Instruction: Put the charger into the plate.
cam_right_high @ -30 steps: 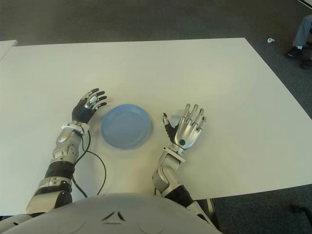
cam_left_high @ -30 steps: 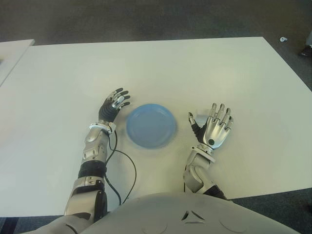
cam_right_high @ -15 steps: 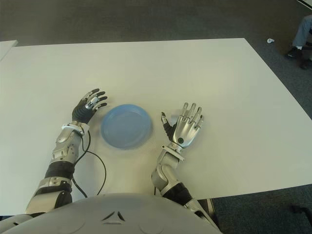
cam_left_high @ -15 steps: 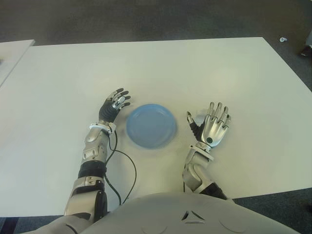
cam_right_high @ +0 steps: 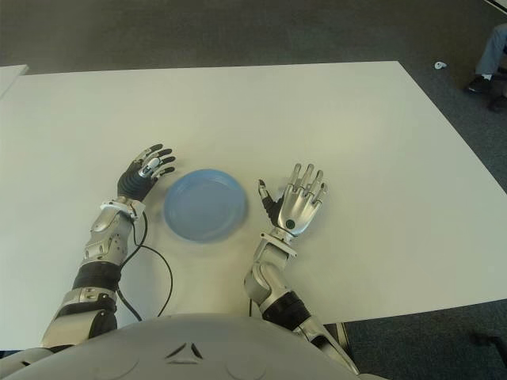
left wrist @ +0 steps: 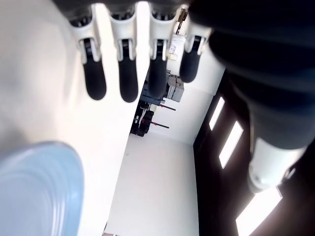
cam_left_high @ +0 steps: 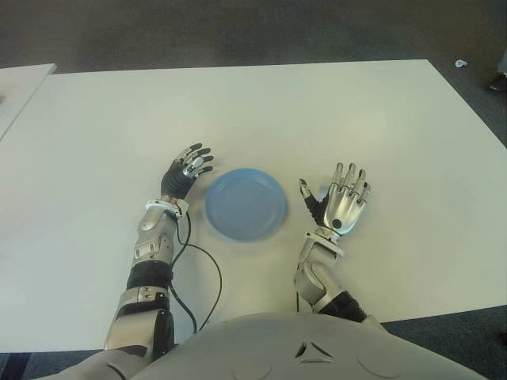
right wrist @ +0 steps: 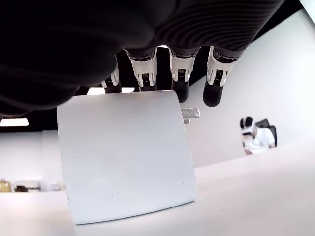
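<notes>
The blue plate (cam_left_high: 245, 203) lies on the white tabletop (cam_left_high: 333, 119). To its right, the right robot hand (cam_left_high: 342, 207) hovers with fingers spread over the white charger (right wrist: 125, 157), which stands on the tabletop. To the plate's left is the left robot hand (cam_left_high: 186, 169), fingers relaxed, holding nothing.

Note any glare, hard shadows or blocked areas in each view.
Eye views: even light, soft shadows on the table; the right robot hand covers the charger. Left wrist view: bright washout behind the left robot hand, plate pale. Right wrist view: dark palm fills the top; charger evenly lit, with bright background.
</notes>
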Robot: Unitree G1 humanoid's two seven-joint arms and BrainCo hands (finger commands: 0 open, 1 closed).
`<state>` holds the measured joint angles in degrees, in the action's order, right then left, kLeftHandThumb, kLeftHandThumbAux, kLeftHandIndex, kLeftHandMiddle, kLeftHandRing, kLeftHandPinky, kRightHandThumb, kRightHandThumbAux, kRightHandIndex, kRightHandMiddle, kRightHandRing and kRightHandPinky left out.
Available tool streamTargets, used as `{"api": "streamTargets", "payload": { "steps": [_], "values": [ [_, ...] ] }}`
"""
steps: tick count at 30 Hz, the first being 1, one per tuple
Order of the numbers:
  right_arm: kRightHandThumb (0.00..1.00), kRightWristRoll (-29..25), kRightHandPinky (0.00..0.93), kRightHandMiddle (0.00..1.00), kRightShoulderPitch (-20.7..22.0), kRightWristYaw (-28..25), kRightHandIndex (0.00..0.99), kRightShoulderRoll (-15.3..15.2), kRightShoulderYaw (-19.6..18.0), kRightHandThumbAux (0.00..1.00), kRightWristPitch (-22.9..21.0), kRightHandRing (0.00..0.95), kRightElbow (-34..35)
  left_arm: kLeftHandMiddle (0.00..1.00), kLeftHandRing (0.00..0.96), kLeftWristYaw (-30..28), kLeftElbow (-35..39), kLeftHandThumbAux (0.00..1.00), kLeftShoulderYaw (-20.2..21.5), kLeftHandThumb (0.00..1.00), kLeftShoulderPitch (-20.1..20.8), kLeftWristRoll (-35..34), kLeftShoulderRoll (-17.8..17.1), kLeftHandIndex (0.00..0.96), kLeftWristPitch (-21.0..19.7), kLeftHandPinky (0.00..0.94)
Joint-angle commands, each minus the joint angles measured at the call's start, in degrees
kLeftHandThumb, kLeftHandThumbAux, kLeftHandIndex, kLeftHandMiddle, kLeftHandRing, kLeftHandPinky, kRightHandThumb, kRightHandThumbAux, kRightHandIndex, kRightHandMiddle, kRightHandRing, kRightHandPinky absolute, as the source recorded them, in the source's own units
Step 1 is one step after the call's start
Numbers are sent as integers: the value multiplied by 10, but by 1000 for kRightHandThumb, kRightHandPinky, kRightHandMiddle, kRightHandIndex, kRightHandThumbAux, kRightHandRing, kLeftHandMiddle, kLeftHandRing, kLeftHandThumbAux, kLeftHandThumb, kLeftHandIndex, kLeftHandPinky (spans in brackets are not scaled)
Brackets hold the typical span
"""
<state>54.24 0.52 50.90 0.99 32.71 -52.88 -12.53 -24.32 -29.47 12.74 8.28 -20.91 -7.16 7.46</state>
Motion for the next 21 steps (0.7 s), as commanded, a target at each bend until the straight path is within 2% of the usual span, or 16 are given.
{"api": "streamTargets", "payload": {
  "steps": [1, 10, 21],
  "values": [
    [331, -76, 0, 0, 9, -16, 0, 187, 12, 126, 14, 0, -71, 257, 287, -10, -16, 694, 4, 292, -19, -1, -8, 220, -28, 322],
    [326, -86, 0, 0, 18, -11, 0, 177, -2, 114, 17, 0, -85, 259, 286, -9, -16, 703, 3, 296, -18, 1, -12, 230, -30, 320],
    [332, -109, 0, 0, 30, 43, 0, 160, -35, 124, 46, 0, -106, 260, 287, -13, -16, 706, 2, 296, -19, 3, -20, 228, -37, 323]
  ]
}}
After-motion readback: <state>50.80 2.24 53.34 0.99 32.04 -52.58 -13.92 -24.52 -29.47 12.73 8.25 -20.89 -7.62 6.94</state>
